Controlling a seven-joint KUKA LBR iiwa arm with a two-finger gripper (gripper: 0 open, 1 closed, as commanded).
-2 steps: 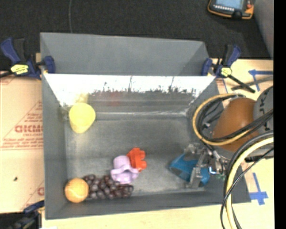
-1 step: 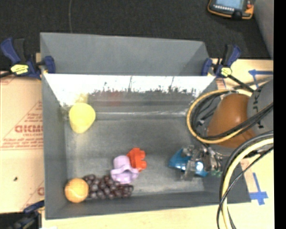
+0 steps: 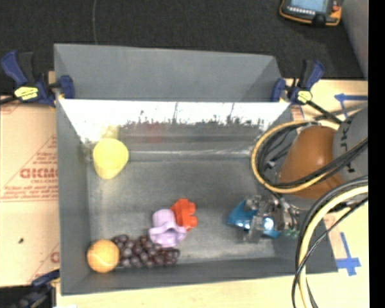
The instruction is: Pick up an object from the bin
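My gripper [image 3: 267,215] is low in the bin's right part, close to the right wall. A small blue thing [image 3: 240,217] lies right against its left side, and more blue shows just under the gripper. Whether the blue thing is gripped cannot be made out. To the left, a red-orange toy piece [image 3: 185,213] sits near the bin's middle front, touching a lilac piece [image 3: 166,228].
A bunch of dark purple grapes [image 3: 141,250] and an orange ball [image 3: 103,256] lie at the front left. A yellow lemon-shaped thing [image 3: 110,157] rests at the back left. The arm's orange cover and looping cables hang over the right wall.
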